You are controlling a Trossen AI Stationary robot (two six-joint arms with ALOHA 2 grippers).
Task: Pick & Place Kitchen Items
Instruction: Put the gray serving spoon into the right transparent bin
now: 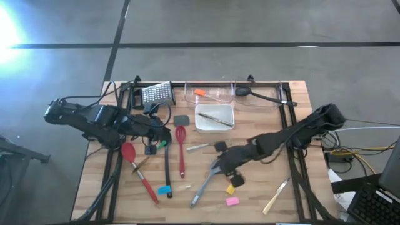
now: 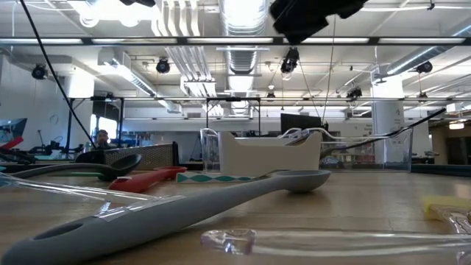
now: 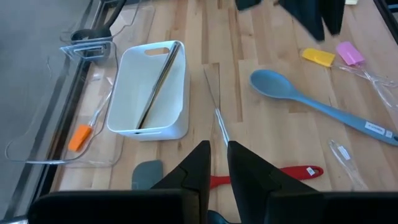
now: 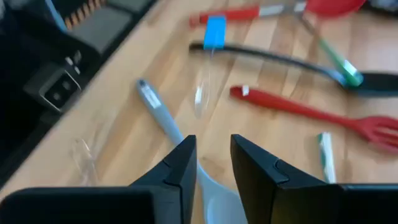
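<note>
Grey spoon [image 1: 205, 185] flat mid-table, red slotted spatula [image 1: 181, 152] lying beside black spoon [image 1: 167, 170], pink piece [image 1: 232, 201] near front edge

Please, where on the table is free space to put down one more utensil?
Bare wood lies between the white tray and the right frame rail, and left of the red spoon. The middle is crowded: red spatula, grey spoon and both arms.

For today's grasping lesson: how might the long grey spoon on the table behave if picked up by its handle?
The grey spoon looks moulded in one piece, so probably stiff. Its broad bowl may make it bowl-heavy, tipping in a handle-end grip. The smooth handle could slip between narrow fingers like the right hand's.
</note>
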